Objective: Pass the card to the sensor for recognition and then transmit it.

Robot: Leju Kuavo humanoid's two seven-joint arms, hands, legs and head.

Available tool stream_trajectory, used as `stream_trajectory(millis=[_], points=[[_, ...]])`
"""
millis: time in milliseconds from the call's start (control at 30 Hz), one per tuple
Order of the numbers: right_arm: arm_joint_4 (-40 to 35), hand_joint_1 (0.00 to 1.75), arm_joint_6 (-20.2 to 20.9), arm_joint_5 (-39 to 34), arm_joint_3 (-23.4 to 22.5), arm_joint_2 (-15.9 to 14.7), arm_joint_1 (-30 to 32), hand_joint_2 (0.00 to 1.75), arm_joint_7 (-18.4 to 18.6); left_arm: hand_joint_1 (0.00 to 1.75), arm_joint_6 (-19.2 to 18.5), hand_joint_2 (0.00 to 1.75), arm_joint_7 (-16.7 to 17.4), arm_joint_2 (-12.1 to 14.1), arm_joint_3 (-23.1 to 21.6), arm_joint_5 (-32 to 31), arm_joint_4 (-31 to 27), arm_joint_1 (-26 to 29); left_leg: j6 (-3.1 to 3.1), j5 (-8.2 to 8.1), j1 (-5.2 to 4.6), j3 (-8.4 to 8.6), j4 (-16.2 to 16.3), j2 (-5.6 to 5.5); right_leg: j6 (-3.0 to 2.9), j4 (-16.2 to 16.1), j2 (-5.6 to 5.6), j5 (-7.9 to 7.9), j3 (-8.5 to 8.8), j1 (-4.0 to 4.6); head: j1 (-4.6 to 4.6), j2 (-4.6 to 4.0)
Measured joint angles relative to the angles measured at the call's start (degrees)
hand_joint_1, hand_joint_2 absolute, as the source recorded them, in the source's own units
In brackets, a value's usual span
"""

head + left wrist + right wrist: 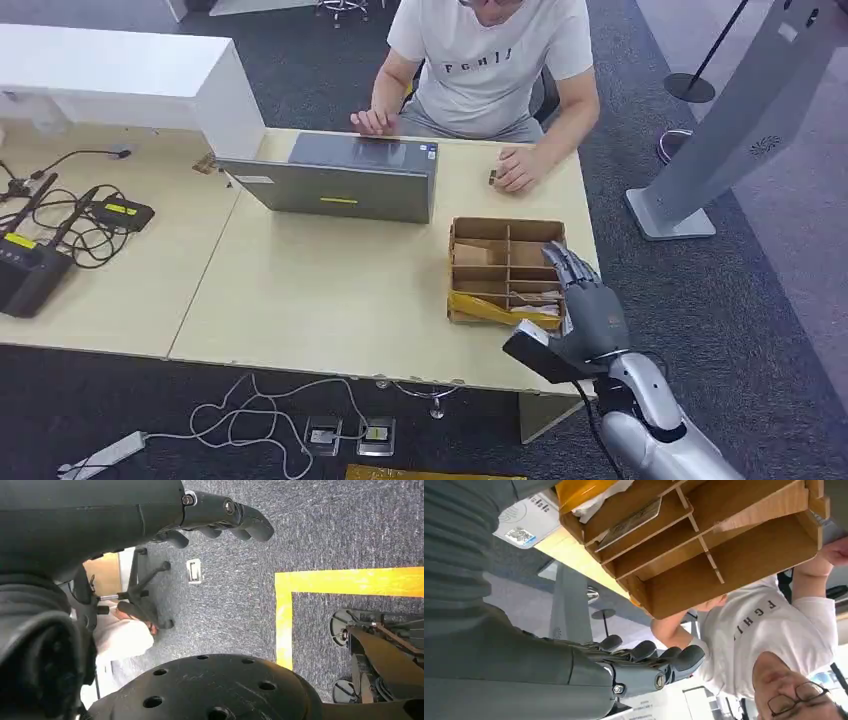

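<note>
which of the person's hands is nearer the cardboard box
The hand on the bare table by the laptop's corner, just behind the box; the other hand rests behind the laptop.

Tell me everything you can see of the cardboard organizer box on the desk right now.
The box is brown cardboard, open-topped, split by thin dividers into several compartments. It sits flat on the light wooden desk, near the front right corner, just right of the laptop. Most compartments look empty; the ones nearest the robot hold a few flat cards or slips, too small to read. Yellow wrapping lies along its near edge. The right hand hovers over its near right corner; contact cannot be told.
</note>
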Motion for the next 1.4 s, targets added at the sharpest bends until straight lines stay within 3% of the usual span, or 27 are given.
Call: stream_trajectory(millis=[767,1400], points=[[3.65,0.0,0.59,5.51,-0.02,3.5,0.01,1.75,0.17,0.0,-0.59,0.0,-0.13,0.04,-0.02,-0.42,0.0,0.0,0.0,0.0,0.0,0.01,0.0,0.0,0.0,0.0,0.0,0.0,0.0,0.0,-0.02,0.0],[8.06,0.0,0.92,5.4,-0.07,5.16,-0.7,1.75,-0.7,0.0,-1.07,0.0,-0.26,0.61,-0.02,-0.48,0.0,0.01,0.0,0.0,0.0,0.01,0.0,0.0,0.0,0.0,0.0,0.0,0.0,0.0,-0.02,0.0]])
